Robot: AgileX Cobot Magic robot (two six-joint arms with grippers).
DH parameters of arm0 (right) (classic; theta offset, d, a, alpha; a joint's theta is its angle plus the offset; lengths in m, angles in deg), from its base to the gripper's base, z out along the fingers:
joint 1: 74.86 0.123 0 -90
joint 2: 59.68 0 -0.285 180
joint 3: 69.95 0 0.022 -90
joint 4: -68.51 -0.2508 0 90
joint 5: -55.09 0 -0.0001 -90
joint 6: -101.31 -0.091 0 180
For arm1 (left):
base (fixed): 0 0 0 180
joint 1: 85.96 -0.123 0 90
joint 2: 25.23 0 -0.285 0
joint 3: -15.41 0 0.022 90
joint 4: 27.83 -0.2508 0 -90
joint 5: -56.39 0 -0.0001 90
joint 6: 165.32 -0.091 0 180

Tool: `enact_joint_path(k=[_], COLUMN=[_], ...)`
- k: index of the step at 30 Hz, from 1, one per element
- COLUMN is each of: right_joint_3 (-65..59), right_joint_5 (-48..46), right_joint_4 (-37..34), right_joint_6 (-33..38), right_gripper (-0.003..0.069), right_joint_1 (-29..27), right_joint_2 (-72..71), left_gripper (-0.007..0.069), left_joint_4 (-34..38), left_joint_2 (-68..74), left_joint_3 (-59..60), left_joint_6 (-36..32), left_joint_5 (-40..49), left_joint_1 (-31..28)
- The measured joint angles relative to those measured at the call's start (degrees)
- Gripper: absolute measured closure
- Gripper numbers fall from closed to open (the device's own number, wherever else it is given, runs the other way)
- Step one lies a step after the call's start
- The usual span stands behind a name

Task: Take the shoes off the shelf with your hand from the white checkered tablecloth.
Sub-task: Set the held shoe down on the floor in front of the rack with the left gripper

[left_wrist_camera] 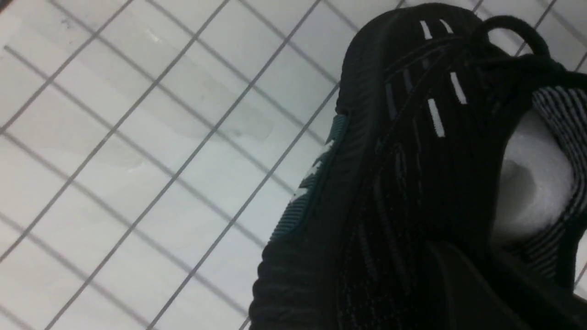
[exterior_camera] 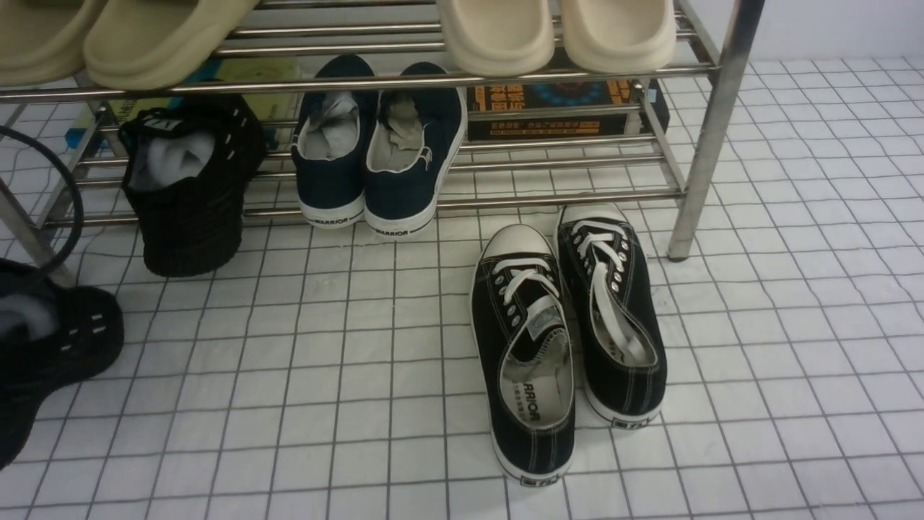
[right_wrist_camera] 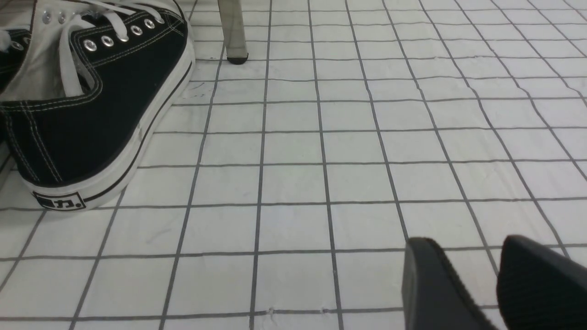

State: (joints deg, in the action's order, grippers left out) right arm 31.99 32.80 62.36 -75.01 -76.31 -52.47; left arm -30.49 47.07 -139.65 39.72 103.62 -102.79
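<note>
One black knit sneaker with white paper stuffing stands on the lower tier of the steel shelf, at its left end, heel hanging over the front tube. The other black knit sneaker is off the shelf at the far left, over the checkered tablecloth. In the left wrist view my left gripper is shut on this sneaker at its collar. I cannot tell whether the sole touches the cloth. My right gripper is open and empty, low over the cloth.
Navy WARRIOR slip-ons sit mid lower tier beside a dark box. Beige slippers fill the top tier. Black canvas lace-ups lie on the cloth in front of the shelf's right leg. A black cable loops at left.
</note>
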Motion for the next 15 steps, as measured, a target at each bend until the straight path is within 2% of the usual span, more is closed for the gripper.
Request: enact_joint_path(k=[7, 15], right_joint_3=[0.0, 0.0], right_joint_5=[0.0, 0.0], right_joint_4=[0.0, 0.0], right_joint_6=[0.0, 0.0], right_gripper=[0.0420, 0.0420], right_joint_1=[0.0, 0.0], right_joint_2=[0.0, 0.0], left_gripper=[0.0592, 0.0585], left_joint_4=[0.8, 0.8], left_joint_2=[0.7, 10.1], left_joint_3=[0.1, 0.2], left_joint_6=[2.7, 2.7], left_joint_5=[-6.1, -6.0], left_joint_1=[0.0, 0.0])
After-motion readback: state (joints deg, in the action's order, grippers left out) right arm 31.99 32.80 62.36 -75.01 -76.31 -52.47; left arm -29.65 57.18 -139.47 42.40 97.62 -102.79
